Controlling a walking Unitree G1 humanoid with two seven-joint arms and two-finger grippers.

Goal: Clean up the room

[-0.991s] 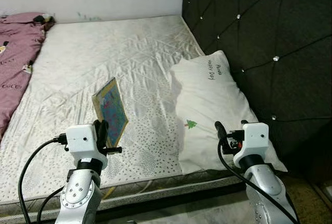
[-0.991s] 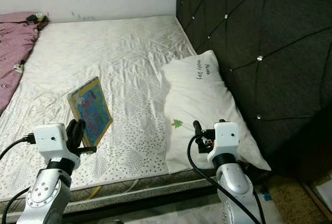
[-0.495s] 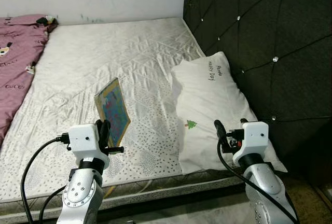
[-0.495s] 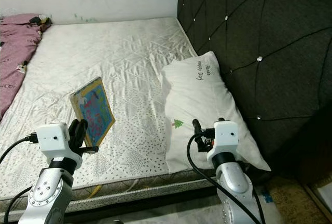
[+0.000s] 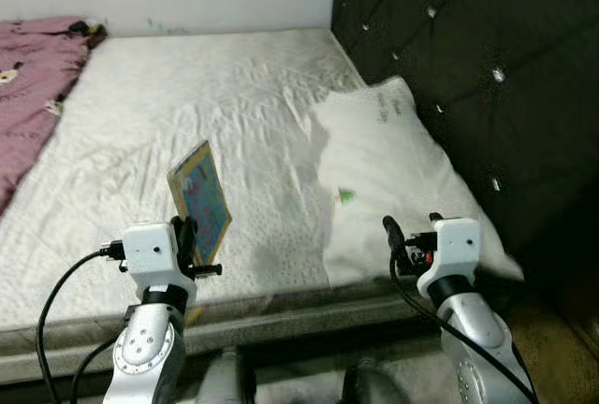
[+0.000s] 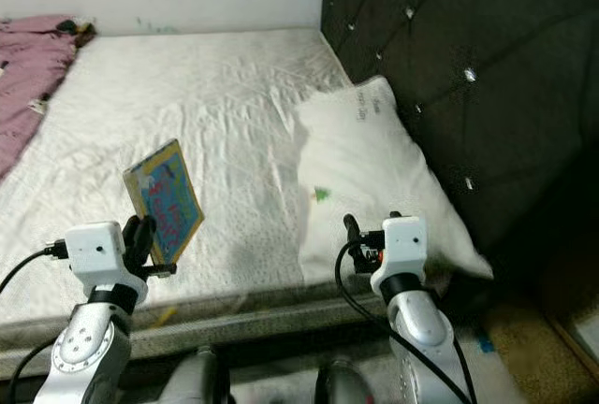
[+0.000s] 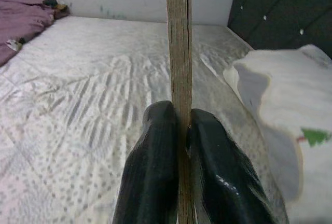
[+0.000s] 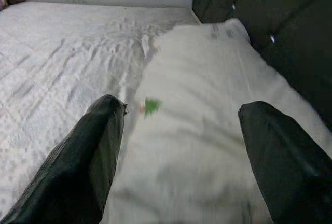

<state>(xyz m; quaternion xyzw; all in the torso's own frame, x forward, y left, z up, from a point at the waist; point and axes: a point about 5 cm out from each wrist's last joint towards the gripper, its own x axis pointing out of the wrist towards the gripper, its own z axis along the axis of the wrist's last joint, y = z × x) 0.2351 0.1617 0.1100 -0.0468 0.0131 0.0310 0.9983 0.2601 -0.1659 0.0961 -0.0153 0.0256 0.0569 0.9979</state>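
So the left gripper (image 7: 180,130) is clamped tight on a thin colourful board (image 5: 200,196), pinching its lower edge so it stands upright above the near edge of the mattress (image 5: 215,95). The board has a yellow border and a blue face with some pink lettering, too blurry to read. The right gripper (image 8: 181,130) has its fingers spread wide apart, holding nothing, hovering over the near end of a white pillow (image 5: 393,170) lying along the dark tufted headboard (image 5: 487,67). The pillow has a small green tree print and a line of text, unreadable. A purple blanket (image 5: 33,67) sits at the far left corner.
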